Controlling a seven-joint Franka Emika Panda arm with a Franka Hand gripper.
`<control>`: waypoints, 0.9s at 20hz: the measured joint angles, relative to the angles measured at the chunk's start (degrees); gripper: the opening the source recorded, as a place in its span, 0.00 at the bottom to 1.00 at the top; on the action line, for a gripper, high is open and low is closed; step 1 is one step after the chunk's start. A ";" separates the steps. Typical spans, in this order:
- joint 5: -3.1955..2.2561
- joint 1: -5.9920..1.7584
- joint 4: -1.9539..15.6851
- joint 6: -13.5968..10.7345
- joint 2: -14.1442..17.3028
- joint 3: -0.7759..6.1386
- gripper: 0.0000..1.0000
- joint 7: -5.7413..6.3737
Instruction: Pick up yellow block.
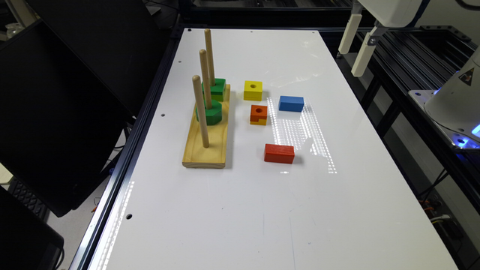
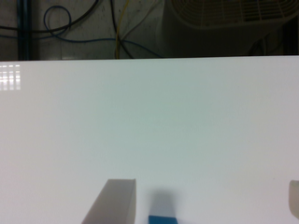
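Note:
The yellow block (image 1: 253, 90), all yellow with a round hole in its top, sits on the white table (image 1: 240, 210) just beside the wooden peg board. My gripper (image 1: 356, 47) hangs high over the table's edge at the exterior view's upper right, well apart from the block. In the wrist view the gripper (image 2: 208, 183) is open, its two fingers (image 2: 117, 203) spread wide with nothing between them but bare table and a corner of the blue block (image 2: 162, 219).
A wooden peg board (image 1: 206, 142) with three upright pegs and two green blocks (image 1: 210, 112) stands at the exterior view's left. An orange-topped block (image 1: 258, 114), a blue block (image 1: 291, 103) and a red block (image 1: 279, 153) lie near the yellow one. Black monitors flank the table's left side.

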 joint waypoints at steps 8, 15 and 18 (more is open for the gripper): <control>-0.16 -1.00 2.26 0.16 1.64 0.00 1.00 -0.65; -0.17 -2.90 6.12 3.05 8.14 0.01 1.00 -2.53; -0.17 -3.68 8.11 3.24 10.58 0.01 1.00 -3.34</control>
